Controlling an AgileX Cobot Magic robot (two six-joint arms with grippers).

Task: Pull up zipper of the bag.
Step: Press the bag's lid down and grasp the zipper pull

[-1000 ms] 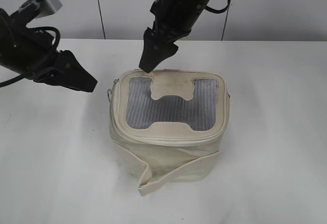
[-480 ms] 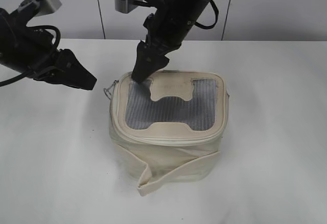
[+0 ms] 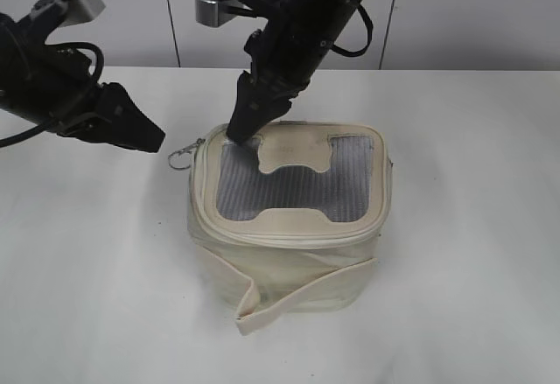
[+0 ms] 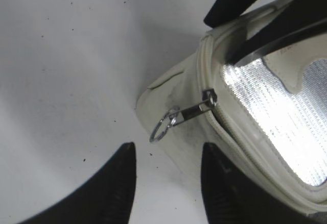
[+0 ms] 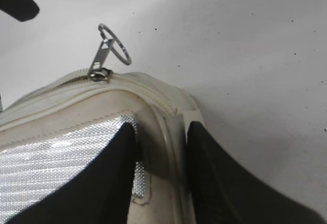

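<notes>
Bag [image 3: 289,218] sits mid-worktop [image 3: 472,226], mesh top up, strap trailing at front. Right gripper [image 3: 242,130] presses down on bag's rear-left top corner, jaws narrowly apart, straddling rim edge; it sits slightly lower and further left than a second ago. Zipper [image 4: 225,127] pull tab with ring [image 4: 161,128] now sticks out sideways from bag's left corner, more exposed than before. Left gripper [image 3: 149,139] hovers just left of ring, jaws half open, holding nothing, position unchanged.
</notes>
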